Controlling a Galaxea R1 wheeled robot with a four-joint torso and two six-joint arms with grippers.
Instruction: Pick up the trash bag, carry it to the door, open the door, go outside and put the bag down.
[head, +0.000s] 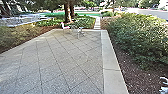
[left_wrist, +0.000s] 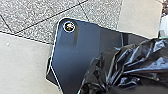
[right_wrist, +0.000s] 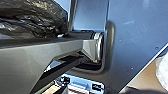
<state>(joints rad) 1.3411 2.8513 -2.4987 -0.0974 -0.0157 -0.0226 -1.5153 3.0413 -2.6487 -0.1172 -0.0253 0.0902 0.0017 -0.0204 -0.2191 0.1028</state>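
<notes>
A shiny black trash bag (left_wrist: 125, 63) shows large in the left wrist view, bulging over the robot's dark base plate. In the right wrist view the crumpled black bag (right_wrist: 32, 18) lies beyond the jointed bar, close to the base. The bag's top and whatever holds it are hidden, so I cannot tell which gripper has it. The left wrist view has speckled paving and a smooth concrete strip under the base. No door is visible in the head view; the robot is outdoors on a patio.
Tiled paving (head: 62, 60) stretches ahead, edged on the right by a pale concrete border (head: 110, 67). Beyond it are mulch and a large green bush (head: 142, 37). A small table (head: 78, 30) and a chair (head: 65, 27) stand at the far edge, before a tree trunk (head: 67, 12).
</notes>
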